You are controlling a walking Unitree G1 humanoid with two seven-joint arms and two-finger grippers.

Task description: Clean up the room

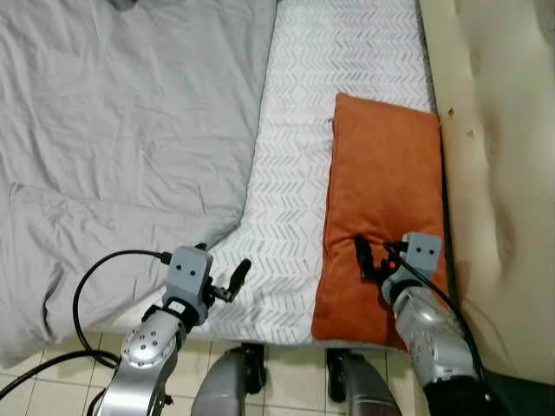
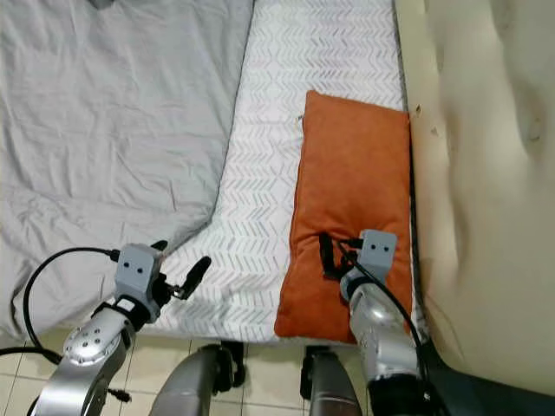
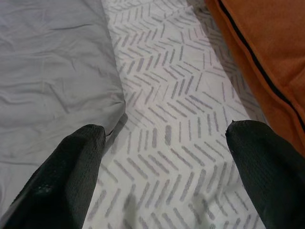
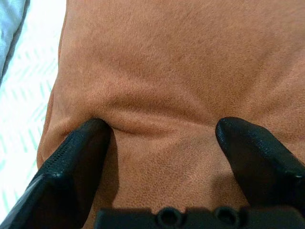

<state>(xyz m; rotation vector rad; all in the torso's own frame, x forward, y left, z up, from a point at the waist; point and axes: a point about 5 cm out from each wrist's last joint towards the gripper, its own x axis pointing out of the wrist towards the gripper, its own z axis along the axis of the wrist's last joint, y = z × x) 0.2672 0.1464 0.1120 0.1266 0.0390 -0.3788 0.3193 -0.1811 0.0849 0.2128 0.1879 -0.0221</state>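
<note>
pillow under the right gripper, bed tidying barely begun

the orange pillow (image 1: 381, 208) lies flat on the patterned sheet (image 1: 299, 156), lengthwise along the bed's edge next to the cream headboard (image 1: 499, 130) that stands up against that side. its near end reaches the side edge of the bed, close to the robot.

the right gripper (image 1: 379, 254) is pressed down on the near end of the pillow. in the right wrist view its two black fingers (image 4: 76, 157) stand apart and dig into the fabric, with a fold of cloth bunched between them. they are not yet clamped on it, so the pillow reads as touched but not gripped or lifted.

away from the pillow, across the bare strip of sheet, the left gripper (image 1: 236, 279) hovers over the side edge with its fingers (image 3: 71, 176) spread wide and nothing between them. beyond it, farther still from the pillow, the grey duvet (image 1: 121, 147) lies rumpled over the far half of the bed, its edge folded back off the sheet.

as a judgement: the tidying is at an early stage. the pillow still wants closing on and carrying to its proper place, and the duvet looks unspread.
</note>
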